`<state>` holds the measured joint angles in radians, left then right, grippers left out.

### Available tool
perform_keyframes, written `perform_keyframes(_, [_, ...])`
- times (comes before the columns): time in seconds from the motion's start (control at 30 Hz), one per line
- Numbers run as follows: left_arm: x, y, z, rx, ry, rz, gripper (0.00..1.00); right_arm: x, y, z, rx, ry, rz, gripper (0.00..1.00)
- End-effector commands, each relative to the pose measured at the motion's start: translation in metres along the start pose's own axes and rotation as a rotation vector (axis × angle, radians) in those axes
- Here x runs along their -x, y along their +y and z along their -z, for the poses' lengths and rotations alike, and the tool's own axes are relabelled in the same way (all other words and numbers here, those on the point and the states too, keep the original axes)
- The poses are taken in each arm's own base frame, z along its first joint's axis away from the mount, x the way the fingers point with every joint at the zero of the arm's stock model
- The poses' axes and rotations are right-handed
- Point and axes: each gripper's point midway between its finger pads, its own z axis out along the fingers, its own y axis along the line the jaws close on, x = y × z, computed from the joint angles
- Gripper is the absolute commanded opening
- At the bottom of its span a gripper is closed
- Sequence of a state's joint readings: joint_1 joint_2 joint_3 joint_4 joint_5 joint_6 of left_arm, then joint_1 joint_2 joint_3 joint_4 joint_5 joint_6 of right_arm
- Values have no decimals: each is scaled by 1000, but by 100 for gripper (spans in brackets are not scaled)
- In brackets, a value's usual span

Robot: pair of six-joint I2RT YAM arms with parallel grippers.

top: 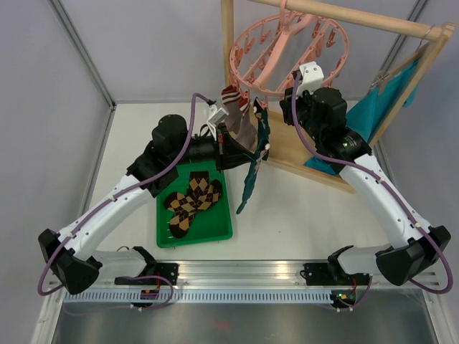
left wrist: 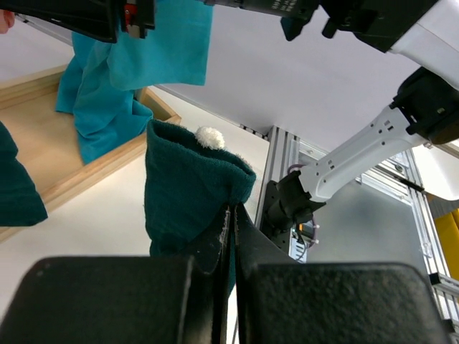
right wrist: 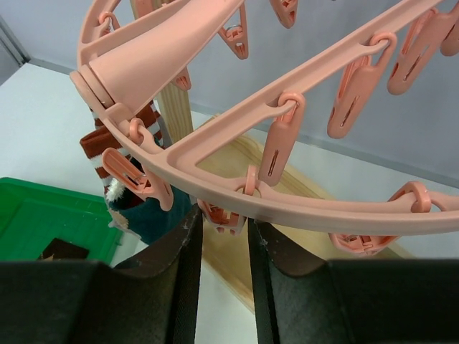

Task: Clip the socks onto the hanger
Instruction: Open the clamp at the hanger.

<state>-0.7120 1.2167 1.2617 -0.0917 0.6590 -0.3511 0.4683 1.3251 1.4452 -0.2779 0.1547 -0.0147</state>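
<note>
The pink hanger (top: 287,54) hangs from the wooden rail. A grey-brown sock with a striped cuff (top: 237,107) hangs at the ring's left side; its cuff shows in the right wrist view (right wrist: 97,140). My left gripper (top: 247,140) is shut on the dark teal sock (top: 252,175), which dangles below the ring. In the left wrist view the jaws (left wrist: 235,211) pinch that sock (left wrist: 186,186). My right gripper (right wrist: 224,223) is closed on a clip peg (right wrist: 224,215) under the hanger ring (right wrist: 308,208). Two argyle socks (top: 192,201) lie in the green tray (top: 161,215).
The wooden frame has an upright post (top: 228,43), a top rail (top: 358,18) and a base board (top: 301,161) under the hanger. A bright teal cloth (top: 373,115) hangs at the right of the frame. Grey walls stand left and behind.
</note>
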Motion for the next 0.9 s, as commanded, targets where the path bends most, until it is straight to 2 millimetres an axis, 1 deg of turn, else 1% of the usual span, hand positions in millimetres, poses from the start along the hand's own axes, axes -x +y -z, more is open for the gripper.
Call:
perform_keyframes(0.0, [15, 5, -13, 1, -71, -33, 2, 37, 3, 14, 24, -100, -78, 12])
perform_keyframes(0.03, [18, 6, -16, -4, -86, -35, 2, 36, 4, 14, 27, -93, -85, 9])
perform_keyframes(0.13, [18, 13, -25, 5, -97, -29, 2, 32, 6, 13, 32, -63, -108, 3])
perform_keyframes(0.17, [21, 13, -27, 4, -109, -37, 2, 33, 8, 15, 40, -53, -116, 2])
perform_keyframes(0.23, [20, 19, -34, 10, -113, -37, 2, 31, 11, 16, 49, -42, -137, 1])
perform_keyframes(0.27, [22, 21, -36, 12, -126, -45, 2, 31, 12, 18, 53, -35, -142, 1])
perform_keyframes(0.3, [19, 27, -40, 21, -119, -38, 2, 31, 13, 19, 55, -33, -145, 0])
perform_keyframes(0.33, [22, 29, -42, 29, -128, -42, 2, 31, 14, 21, 57, -33, -153, 0])
perform_keyframes(0.37, [22, 32, -44, 34, -123, -40, 2, 27, 15, 21, 59, -19, -153, 0])
perform_keyframes(0.43, [22, 40, -50, 57, -120, -44, 2, 27, 15, 25, 64, -20, -158, 0])
perform_keyframes(0.47, [23, 42, -51, 63, -122, -48, 2, 25, 16, 26, 64, -10, -156, 0])
perform_keyframes(0.63, [24, 55, -57, 103, -127, -78, 2, 27, 18, 33, 69, 7, -157, 0])
perform_keyframes(0.67, [21, 59, -60, 105, -121, -77, 2, 28, 17, 36, 69, 20, -161, 0])
perform_keyframes(0.73, [23, 63, -65, 104, -130, -88, 2, 28, 18, 38, 71, 31, -169, 0])
perform_keyframes(0.77, [20, 67, -69, 108, -123, -83, 2, 26, 19, 40, 74, 42, -178, 0])
perform_keyframes(0.8, [21, 70, -71, 109, -125, -83, 2, 26, 19, 41, 74, 49, -188, 0])
perform_keyframes(0.83, [25, 71, -73, 113, -139, -90, 2, 25, 19, 42, 73, 57, -197, 0])
perform_keyframes(0.87, [23, 77, -77, 126, -137, -86, 2, 25, 21, 45, 78, 67, -200, 0])
